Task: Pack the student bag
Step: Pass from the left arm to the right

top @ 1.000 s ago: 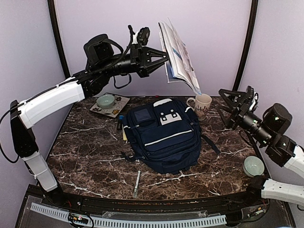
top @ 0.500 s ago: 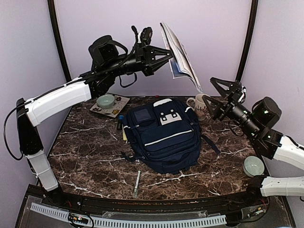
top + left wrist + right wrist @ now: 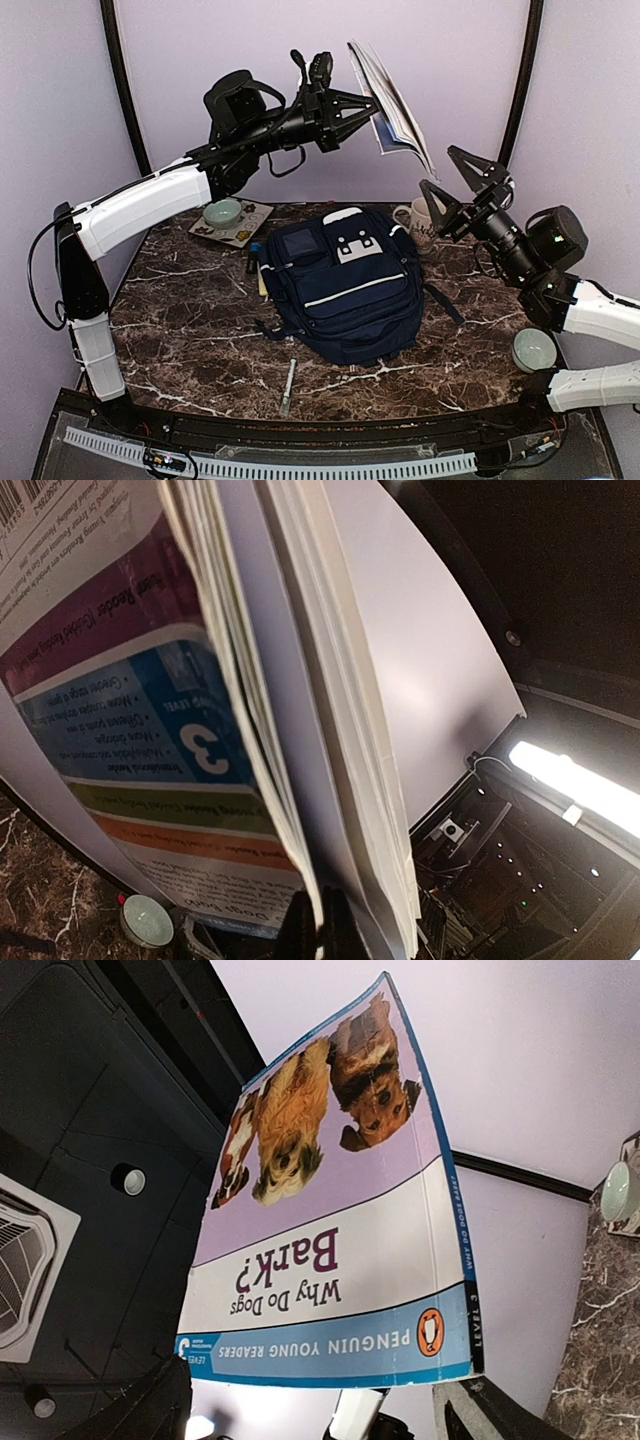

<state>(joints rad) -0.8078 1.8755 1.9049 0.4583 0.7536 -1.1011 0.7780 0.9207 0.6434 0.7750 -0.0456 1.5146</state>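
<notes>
Lilac book [image 3: 330, 1210] reads "Why Do Dogs Bark?" (Penguin).

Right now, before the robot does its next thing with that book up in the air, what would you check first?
1. Grip: left gripper shut on the book: ok, though the pages fan apart.
2. Handover readiness: right gripper open, jaws apart: ok.
3. Gap between right gripper and book: ok, not touching.
4. The student bag lies flat on the table: ok.
5. Bag compartment open for the book: cannot tell; no opening shows from above.
6. The mug well away from the bag: not ok, it stands close beside the far right corner.
</notes>
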